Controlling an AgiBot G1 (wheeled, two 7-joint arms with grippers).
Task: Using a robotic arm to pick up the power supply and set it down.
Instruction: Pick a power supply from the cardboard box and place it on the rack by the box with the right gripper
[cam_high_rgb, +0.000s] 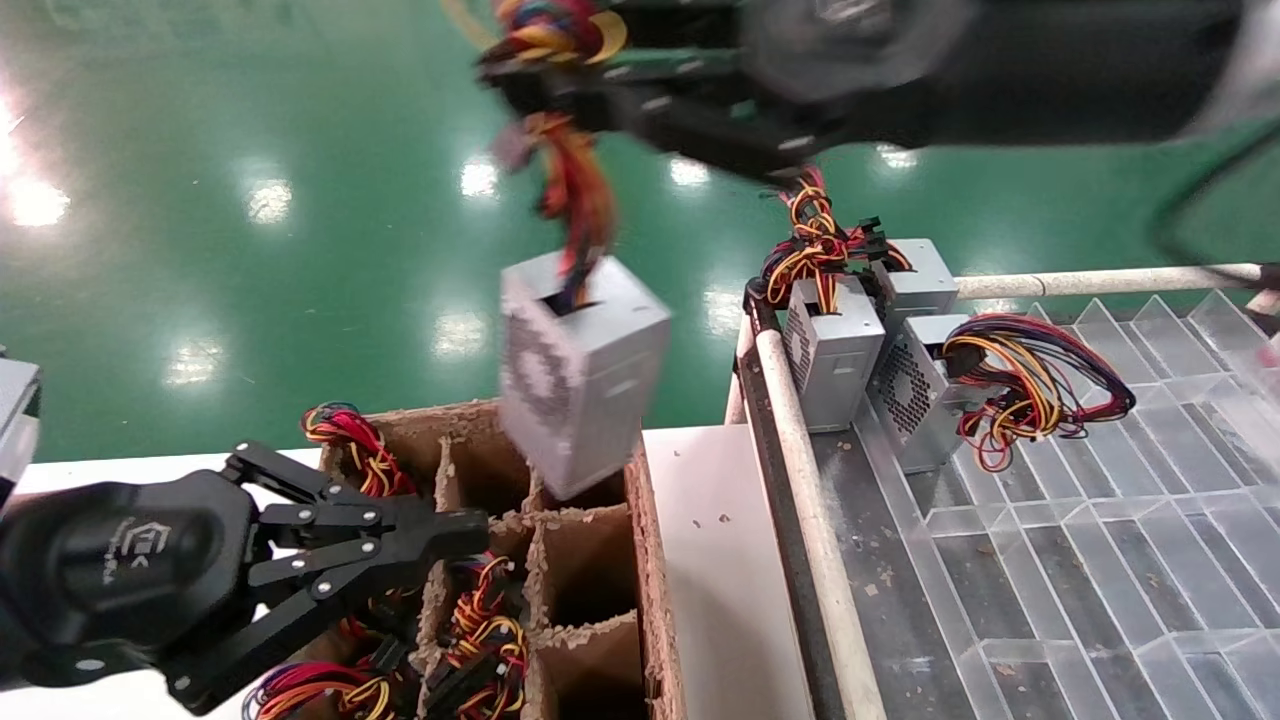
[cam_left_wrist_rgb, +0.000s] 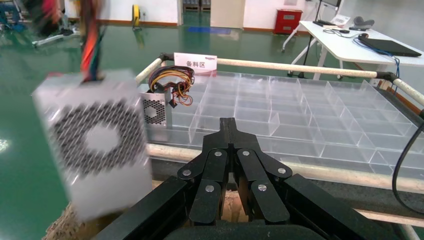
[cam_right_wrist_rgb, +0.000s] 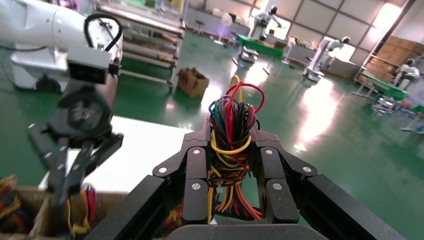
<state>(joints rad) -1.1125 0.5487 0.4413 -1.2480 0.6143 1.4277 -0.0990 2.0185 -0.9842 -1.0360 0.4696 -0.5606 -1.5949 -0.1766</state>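
My right claw (cam_high_rgb: 520, 60), a black multi-link two-finger gripper, reaches in along the top edge of the head view and is clenched on the tied bundle of red, yellow, orange and black wires (cam_right_wrist_rgb: 231, 135); in the right wrist view the bundle sits squeezed between my two fingers (cam_right_wrist_rgb: 196, 170). From that bundle hangs the silvery-grey metal power supply box (cam_high_rgb: 580, 375), with its perforated face and round fan pattern turned toward the lower left of the head view. It is tilted and up in the air at the centre of the frame, its lower corner just above the far cells of the brown cardboard divider crate (cam_high_rgb: 660, 560) at the bottom centre. Other cells of that crate hold more coloured wire bundles (cam_high_rgb: 480, 620).

My left claw (cam_high_rgb: 470, 535), black with a white logo, sits at the lower left of the head view, over the crate's near cells. In the left wrist view its fingers (cam_left_wrist_rgb: 229, 140) are pressed together with nothing between them.

At the right of the head view lies a clear plastic compartment tray (cam_high_rgb: 1100, 520) framed by pale tubes. Three more grey power supply boxes (cam_high_rgb: 830, 350) stand at its far left corner, one trailing wide loops of purple, yellow and red wire (cam_high_rgb: 1040, 390).
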